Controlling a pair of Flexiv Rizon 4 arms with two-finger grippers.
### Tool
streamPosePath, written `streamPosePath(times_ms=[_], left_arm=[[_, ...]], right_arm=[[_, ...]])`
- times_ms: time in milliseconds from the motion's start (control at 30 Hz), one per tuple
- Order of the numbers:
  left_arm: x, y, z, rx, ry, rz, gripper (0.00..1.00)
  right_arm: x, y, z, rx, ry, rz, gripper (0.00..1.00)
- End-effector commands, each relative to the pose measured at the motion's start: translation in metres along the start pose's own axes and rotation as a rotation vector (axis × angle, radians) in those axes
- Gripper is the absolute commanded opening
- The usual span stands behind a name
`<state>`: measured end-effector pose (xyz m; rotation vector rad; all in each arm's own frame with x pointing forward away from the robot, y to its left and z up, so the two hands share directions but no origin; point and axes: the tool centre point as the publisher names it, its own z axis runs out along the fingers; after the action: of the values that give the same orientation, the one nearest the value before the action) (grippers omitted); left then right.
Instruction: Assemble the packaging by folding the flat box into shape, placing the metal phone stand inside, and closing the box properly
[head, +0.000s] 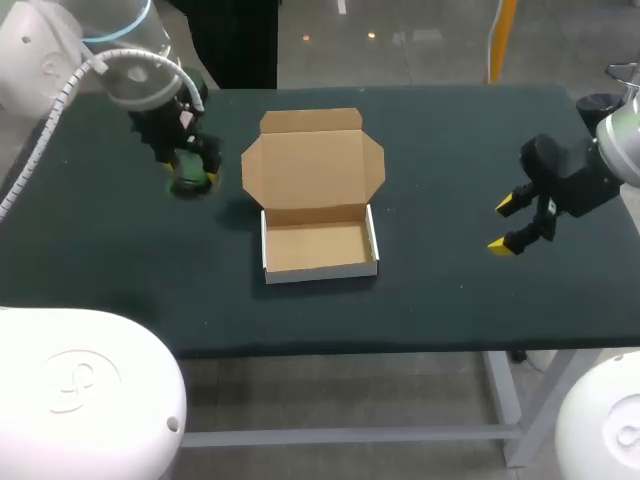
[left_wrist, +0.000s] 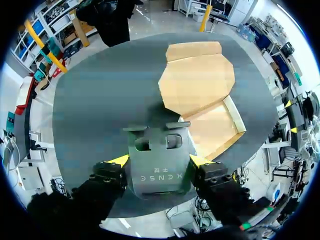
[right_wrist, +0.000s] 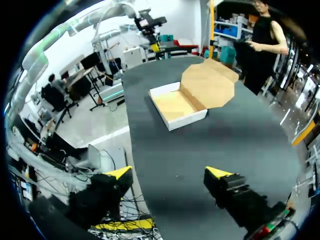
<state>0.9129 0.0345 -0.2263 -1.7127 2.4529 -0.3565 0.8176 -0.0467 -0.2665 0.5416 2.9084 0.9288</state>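
Note:
The folded cardboard box (head: 320, 248) stands at the table's middle, its tray facing up and its lid (head: 312, 165) raised and leaning back behind it. My left gripper (head: 190, 178) hovers left of the lid, shut on the dark green metal phone stand (left_wrist: 159, 165); in the left wrist view both yellow fingertips (left_wrist: 119, 160) press the stand's sides, and the box (left_wrist: 215, 125) lies ahead and to one side. At the table's right, my right gripper (head: 505, 225) is open with nothing between its fingers. From the right wrist view the box (right_wrist: 177, 106) sits well ahead of that gripper (right_wrist: 170, 174).
The dark tabletop (head: 120, 260) is bare around the box. Its front edge (head: 400, 348) runs close below the tray, and the right edge lies near my right arm.

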Motion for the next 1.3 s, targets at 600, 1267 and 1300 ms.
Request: streamPosePath(times_ms=[600,1267,1300], left_arm=[[0.090,0.001,0.021,0.026,-0.023,0.074,0.00],[0.134,-0.017,0.053,0.019,-0.012,0.163,0.00],[0.136,-0.018,0.056,0.018,-0.009,0.168,0.00]], right_arm=[[0.000,0.000,-0.001,-0.001,0.002,-0.001,1.00],[0.000,0.000,-0.001,-0.001,0.002,-0.001,1.00],[0.000,0.000,-0.001,-0.001,0.002,-0.001,1.00]])
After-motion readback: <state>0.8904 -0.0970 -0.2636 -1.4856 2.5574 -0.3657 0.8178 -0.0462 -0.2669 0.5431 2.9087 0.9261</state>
